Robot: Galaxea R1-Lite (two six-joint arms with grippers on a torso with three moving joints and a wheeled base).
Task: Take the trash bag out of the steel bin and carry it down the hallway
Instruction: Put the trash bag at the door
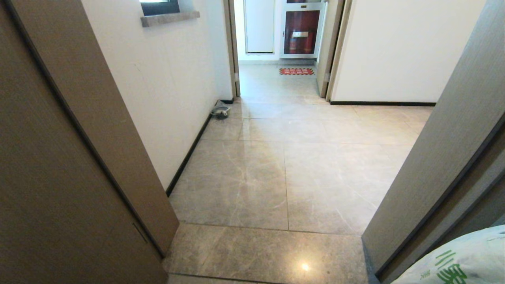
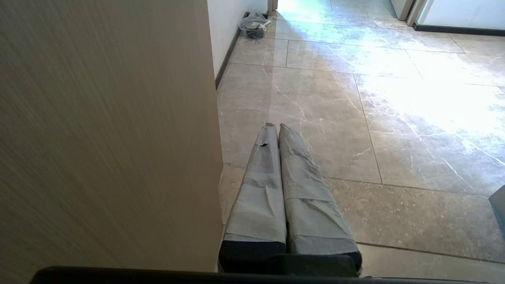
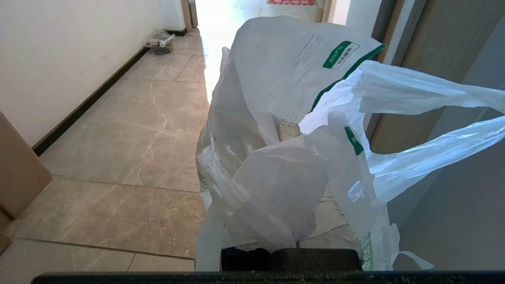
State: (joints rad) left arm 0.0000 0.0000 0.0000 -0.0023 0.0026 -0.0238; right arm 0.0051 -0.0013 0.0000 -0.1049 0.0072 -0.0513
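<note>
Carrying: trash bag (image 3: 284,130), clamped in shut right end effector (image 3: 290,128), beside the right door frame (image 1: 442,150)
Left end effector (image 2: 275,128): fingers pressed together, empty, above hallway (image 1: 284,173) tiles
Ahead: red mat (image 1: 296,71), small bag (image 1: 221,110) by baseboard

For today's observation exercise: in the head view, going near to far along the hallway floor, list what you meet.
Glossy tiled floor in the doorway → small greyish see-through bag lying against the left wall's baseboard → inner doorway → red mat → red fire cabinet at the end.
</note>
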